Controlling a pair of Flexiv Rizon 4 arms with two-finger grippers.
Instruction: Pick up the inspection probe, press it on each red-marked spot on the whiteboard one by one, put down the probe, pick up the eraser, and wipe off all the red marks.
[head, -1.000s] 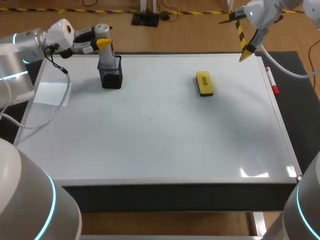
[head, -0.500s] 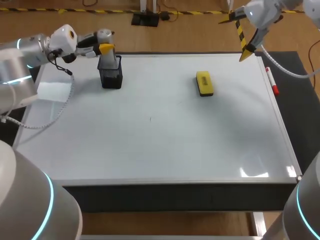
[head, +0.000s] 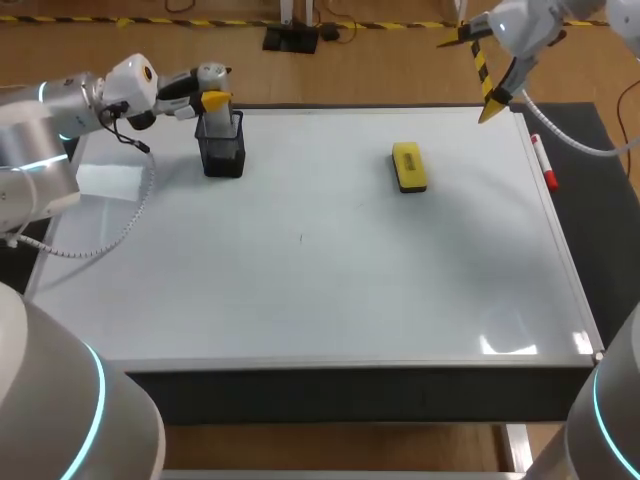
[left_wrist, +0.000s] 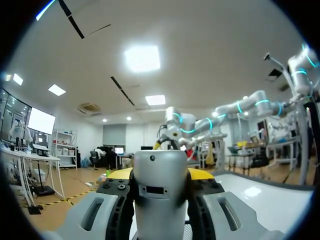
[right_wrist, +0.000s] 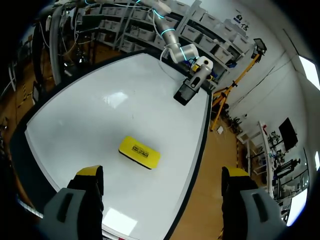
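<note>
The left gripper (head: 213, 98) was clamped on the inspection probe (left_wrist: 160, 182), held upright with its lower end at the black holder (head: 223, 152) near the whiteboard's (head: 320, 300) far left corner. The right gripper (right_wrist: 162, 172) hung spread wide; the eraser (head: 409, 166) lay untouched. Probe put-down looked to be in hand: next, let go and find a mark to wipe, though I spotted none

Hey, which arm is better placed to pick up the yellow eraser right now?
Right. Its open end effector hangs empty with the eraser ahead of it, on its side of the whiteboard. The left end effector is across the board, closed on the inspection probe at the black holder.
</note>
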